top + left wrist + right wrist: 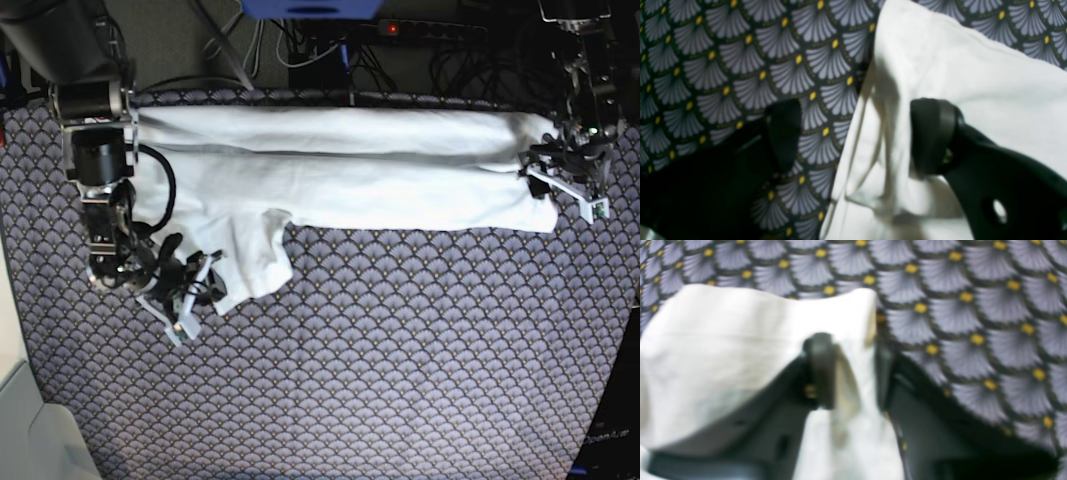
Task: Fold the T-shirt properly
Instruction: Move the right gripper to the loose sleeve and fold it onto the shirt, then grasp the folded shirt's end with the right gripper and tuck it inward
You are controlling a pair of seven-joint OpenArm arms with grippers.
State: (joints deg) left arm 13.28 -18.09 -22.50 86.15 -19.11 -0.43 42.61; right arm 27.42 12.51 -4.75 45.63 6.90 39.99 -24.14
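The white T-shirt (340, 170) lies as a long band across the back of the patterned cloth, with a sleeve part hanging toward the front at the left. My left gripper (565, 178) is at the shirt's right end. In the left wrist view it (857, 133) is open wide, and the shirt's edge (973, 83) runs between its fingers. My right gripper (195, 285) is at the tip of the hanging sleeve part. In the right wrist view it (851, 373) is closing on a bunched fold of the shirt (723, 340).
The purple-grey scallop-patterned cloth (400, 350) covers the table. Cables and a power strip (400, 30) lie behind the table's back edge. A white object (20, 420) sits at the front left corner.
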